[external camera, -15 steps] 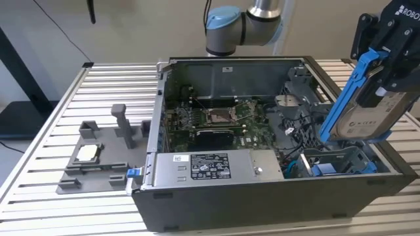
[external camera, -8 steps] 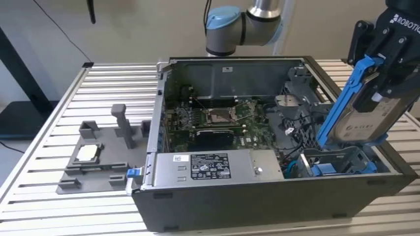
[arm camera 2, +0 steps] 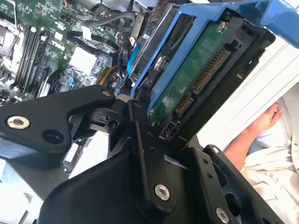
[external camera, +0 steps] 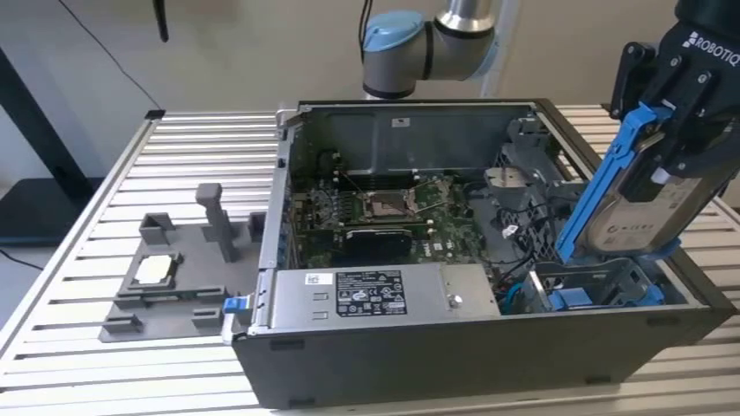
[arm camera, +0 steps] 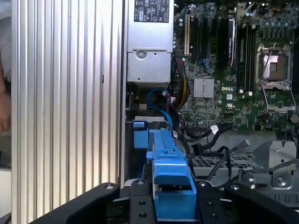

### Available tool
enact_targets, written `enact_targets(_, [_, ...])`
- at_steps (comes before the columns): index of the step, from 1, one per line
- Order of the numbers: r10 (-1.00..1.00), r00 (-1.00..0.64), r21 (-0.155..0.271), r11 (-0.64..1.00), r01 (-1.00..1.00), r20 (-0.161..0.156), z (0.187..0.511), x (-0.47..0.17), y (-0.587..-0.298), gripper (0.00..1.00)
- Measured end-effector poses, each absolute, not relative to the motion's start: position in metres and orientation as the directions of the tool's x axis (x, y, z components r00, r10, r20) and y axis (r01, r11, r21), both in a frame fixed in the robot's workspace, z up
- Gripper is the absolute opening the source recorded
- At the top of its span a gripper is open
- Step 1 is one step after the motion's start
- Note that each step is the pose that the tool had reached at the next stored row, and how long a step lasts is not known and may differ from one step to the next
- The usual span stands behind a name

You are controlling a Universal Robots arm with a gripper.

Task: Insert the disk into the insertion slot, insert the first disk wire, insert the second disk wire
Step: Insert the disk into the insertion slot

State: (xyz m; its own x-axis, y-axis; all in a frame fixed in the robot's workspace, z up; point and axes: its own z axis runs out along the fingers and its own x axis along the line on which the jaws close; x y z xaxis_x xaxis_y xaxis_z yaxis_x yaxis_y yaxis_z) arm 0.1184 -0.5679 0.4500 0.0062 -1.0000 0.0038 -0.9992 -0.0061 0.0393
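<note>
Gripper: The gripper is clenching the disk. Its black fingers are pressing on opposite sides of the blue frame, which in the first wrist view is sitting squeezed between them.
Disk: It is hanging tilted from the fingers, with its far end pointing down and away from the gripper toward the slot.
Slot: It is lying directly beneath the gripper, in the corner of the open computer case. The disk is hovering over it and not seated. Whether the disk's lowest corner is touching the slot's rim cannot be made out.
Handling: The disk is looking dense and rigid, so it is probably pulling hard on the fingers at this tilt. The plastic frame is likely giving a little under pressure. The bare circuit board and its connector pins are facing the second wrist camera and are probably the fragile part.
Where to hold: The frame's long edges near the tab end seem the safest, keeping the fingers off the board and the label.
Wires: Loose black cables are lying inside the case ahead of the gripper, and nothing is plugged into the disk's connector.
Progress: The first step appears to be under way, and both wire steps are not yet done.
Nearby: A person's hand is resting beyond the disk, outside the case.
</note>
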Motion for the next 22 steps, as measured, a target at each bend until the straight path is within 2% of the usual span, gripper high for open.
enact_targets(22, [-1.000, 0.006, 0.042, -0.006, -0.999, 0.006, 0.418, 0.118, -0.568, 0.33])
